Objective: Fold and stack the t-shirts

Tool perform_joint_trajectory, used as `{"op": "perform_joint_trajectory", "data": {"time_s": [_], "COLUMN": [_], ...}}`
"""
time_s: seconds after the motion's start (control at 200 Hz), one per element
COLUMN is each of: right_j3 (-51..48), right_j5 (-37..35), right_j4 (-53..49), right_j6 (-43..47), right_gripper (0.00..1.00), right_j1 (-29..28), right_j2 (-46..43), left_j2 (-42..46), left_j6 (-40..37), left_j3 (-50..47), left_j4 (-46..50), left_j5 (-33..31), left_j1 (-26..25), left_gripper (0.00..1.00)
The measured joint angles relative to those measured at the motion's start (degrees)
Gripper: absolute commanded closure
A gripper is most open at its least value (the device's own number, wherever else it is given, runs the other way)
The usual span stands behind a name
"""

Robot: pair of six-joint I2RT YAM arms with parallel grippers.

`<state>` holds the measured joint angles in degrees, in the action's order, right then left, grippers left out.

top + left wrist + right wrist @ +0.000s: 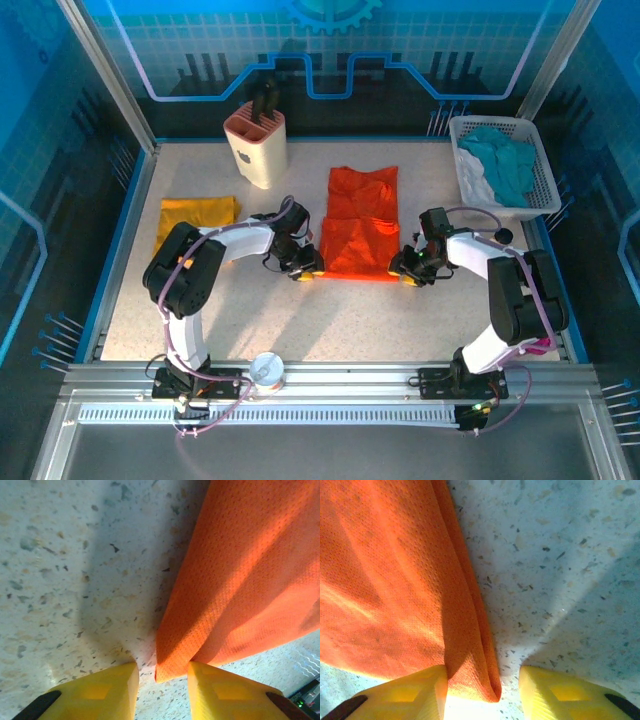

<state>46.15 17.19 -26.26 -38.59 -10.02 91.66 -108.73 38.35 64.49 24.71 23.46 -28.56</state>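
The bench carries both t-shirts, and the step in hand looks like the crosswise fold of the orange-red t-shirt. It lies mid-bench as a long panel, its sides apparently already turned in, with a narrower layer showing over its far half and the near hem running straight across. The mustard-yellow t-shirt sits well apart at the left, already a compact folded square, so it seems ready to be stacked. The left gripper is at the near left corner of the orange hem and the right gripper is at the near right corner. In each wrist view the yellow fingers stand apart with the doubled corner of the cloth lying between them on the speckled surface, not yet pinched. The next move probably calls for both to close on every layer at once, then lift and carry the hem evenly towards the collar. The knit is a fine mesh, bright, smooth and softly rolled at its edges.
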Motion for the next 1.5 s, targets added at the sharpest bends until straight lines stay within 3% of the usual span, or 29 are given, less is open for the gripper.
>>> {"op": "perform_joint_trajectory", "data": {"time_s": [0.41,1.206,1.391,1.496], "right_j3": [0.48,2.08,2.34,2.34], "right_j5": [-2.86,-7.63,-8.22,-8.5], "right_j4": [-0.66,-2.29,-2.69,-2.86], "right_j6": [-0.81,-1.88,-1.95,-2.29], "right_gripper": [0.63,0.64,0.67,0.74], "right_j1": [-1.73,-5.05,-5.35,-5.35], "right_j2": [0.11,0.61,0.76,0.76], "left_j2": [-1.75,-2.34,-2.45,-2.58], "left_j6": [0.74,0.74,0.79,0.79], "left_j3": [1.99,2.01,2.01,2.01], "left_j4": [-0.11,-1.03,-1.42,-2.1], "left_j5": [0.5,0.39,0.44,0.44], "left_j1": [-0.7,-0.96,-1.03,-1.25], "left_gripper": [0.74,0.84,0.89,0.89]}}
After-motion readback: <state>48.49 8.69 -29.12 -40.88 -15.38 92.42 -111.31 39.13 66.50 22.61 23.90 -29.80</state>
